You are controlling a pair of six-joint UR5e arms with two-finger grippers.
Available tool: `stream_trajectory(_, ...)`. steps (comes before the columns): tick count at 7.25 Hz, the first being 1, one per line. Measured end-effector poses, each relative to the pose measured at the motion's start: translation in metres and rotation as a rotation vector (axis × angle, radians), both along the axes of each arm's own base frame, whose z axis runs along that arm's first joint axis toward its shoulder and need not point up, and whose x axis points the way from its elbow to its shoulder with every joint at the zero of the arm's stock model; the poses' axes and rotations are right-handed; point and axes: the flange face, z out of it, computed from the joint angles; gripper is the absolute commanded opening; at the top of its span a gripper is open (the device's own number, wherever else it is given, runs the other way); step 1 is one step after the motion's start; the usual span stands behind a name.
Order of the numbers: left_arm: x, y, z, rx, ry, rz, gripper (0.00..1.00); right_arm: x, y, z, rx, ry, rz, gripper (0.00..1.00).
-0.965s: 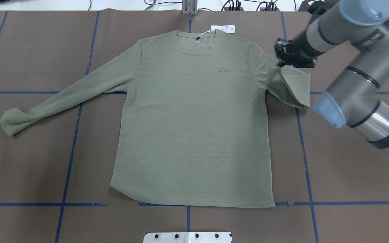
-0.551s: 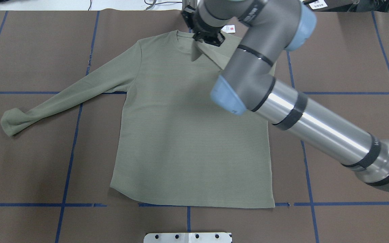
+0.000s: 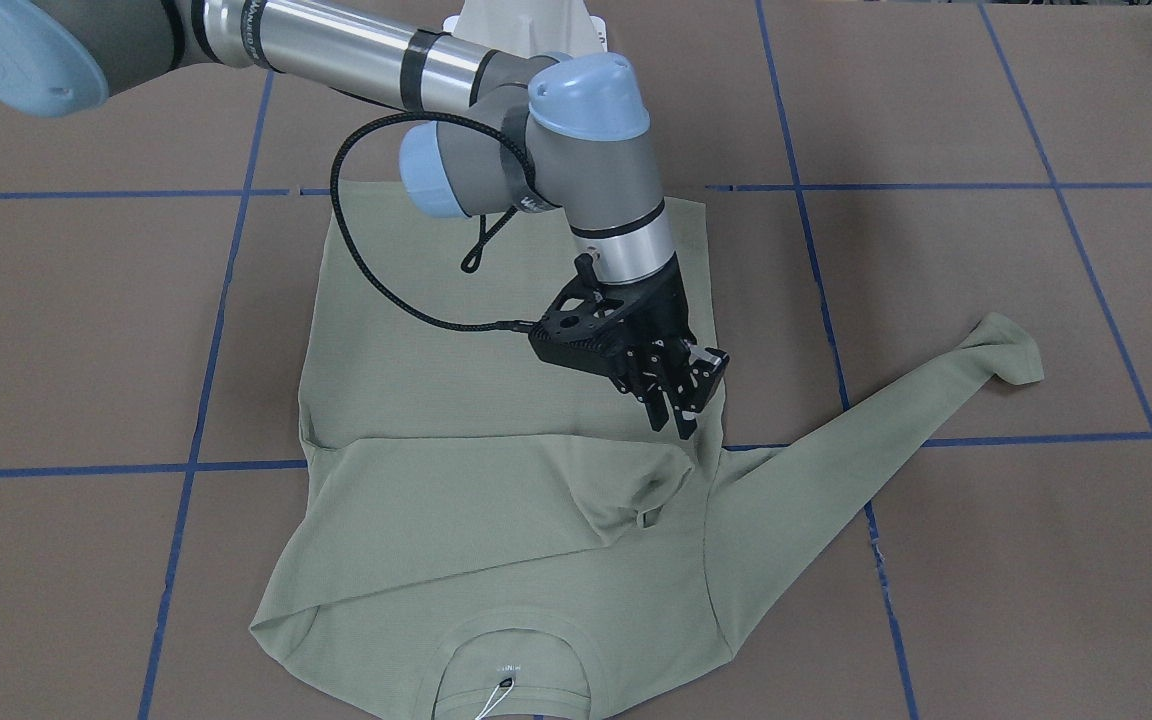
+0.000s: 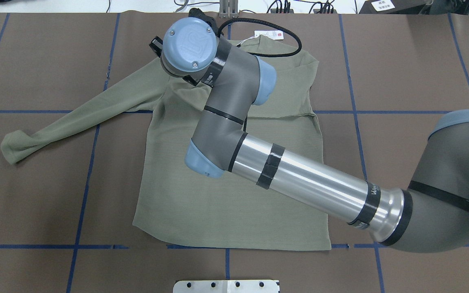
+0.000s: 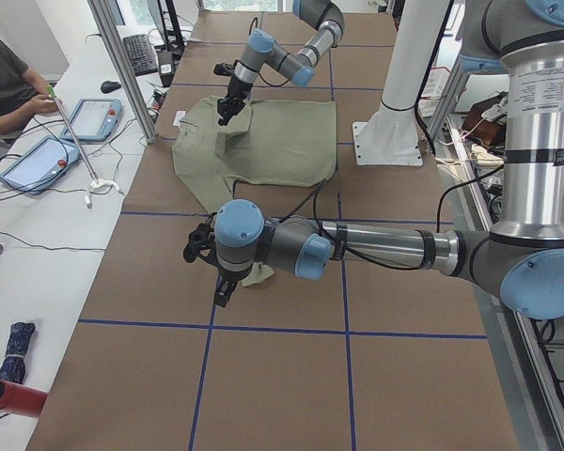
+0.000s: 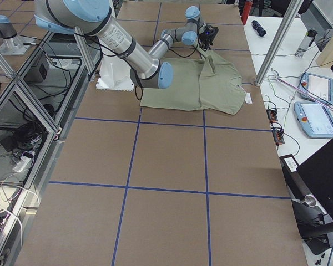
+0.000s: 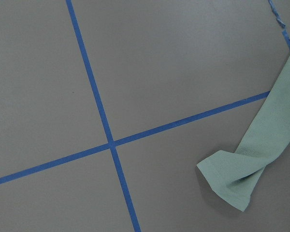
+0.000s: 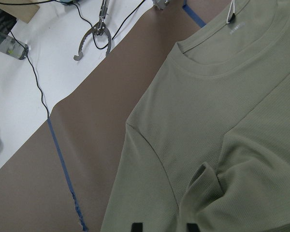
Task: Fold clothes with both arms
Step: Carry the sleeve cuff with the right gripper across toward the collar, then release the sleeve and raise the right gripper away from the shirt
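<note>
1. Near the left edge of the tabletop (image 4: 413,61), the left gripper (image 5: 221,293) hangs beside the end of the shirt's outstretched sleeve. Only the side camera shows it, so I cannot tell whether its jaws are apart or together. Its wrist camera looks down on crossing blue tape lines (image 7: 101,113).
2. The outstretched sleeve (image 4: 75,118) slants from the shoulder toward the left edge. It lies flat, and its cuff (image 7: 232,181) is doubled over on itself.
3. The right gripper (image 3: 674,418) points down over the shirt's left-hand shoulder area, toward the far edge. Its jaws are only slightly apart. The fingertips (image 8: 137,226) frame a gap in which the fabric below shows. It sits just above the folded sleeve's cuff (image 3: 658,482), which is bunched on the chest.
4. The shirt (image 4: 226,195) lies at the middle of the tabletop, with its collar (image 8: 217,72) toward the far edge and its hem toward the robot's edge. The folded sleeve (image 3: 496,500) lies across the chest from the right-hand shoulder.
5. The white hang tag (image 4: 269,35) lies just past the collar, by the far edge.
6. The right arm (image 4: 307,179) comes in from the right edge and crosses above the shirt's body.
</note>
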Motion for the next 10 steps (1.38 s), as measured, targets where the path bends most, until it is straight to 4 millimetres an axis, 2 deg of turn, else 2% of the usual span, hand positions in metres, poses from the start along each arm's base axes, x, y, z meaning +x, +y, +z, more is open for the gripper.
stream_trajectory(1, 0.0, 0.0, -0.002, 0.004, 0.0, 0.0, 1.0, -0.013, 0.005, -0.006, 0.004, 0.004, -0.001, 1.0)
stream_trajectory(2, 0.0, 0.0, -0.004, 0.008, 0.0, 0.0, 1.0, -0.018, 0.009, -0.009, 0.006, 0.004, -0.003, 1.0)
stream_trajectory(3, 0.001, -0.001, -0.003, 0.006, 0.0, -0.001, 1.0, -0.013, 0.009, -0.004, 0.008, 0.002, -0.003, 1.0)
stream_trajectory(4, 0.005, -0.003, 0.0, -0.022, 0.006, -0.014, 1.0, 0.007, 0.005, 0.016, 0.002, -0.004, -0.015, 1.0)
stream_trajectory(7, 0.052, -0.009, 0.014, -0.149, 0.041, -0.044, 1.0, 0.115, -0.033, 0.117, -0.016, 0.018, -0.123, 0.99)
stream_trajectory(9, 0.063, -0.009, 0.018, -0.194, 0.053, -0.058, 1.0, 0.198, -0.062, 0.187, -0.024, 0.05, -0.219, 0.99)
stream_trajectory(10, 0.071, -0.008, 0.022, -0.212, 0.057, -0.052, 1.0, 0.242, -0.068, 0.229, -0.016, 0.071, -0.269, 1.0)
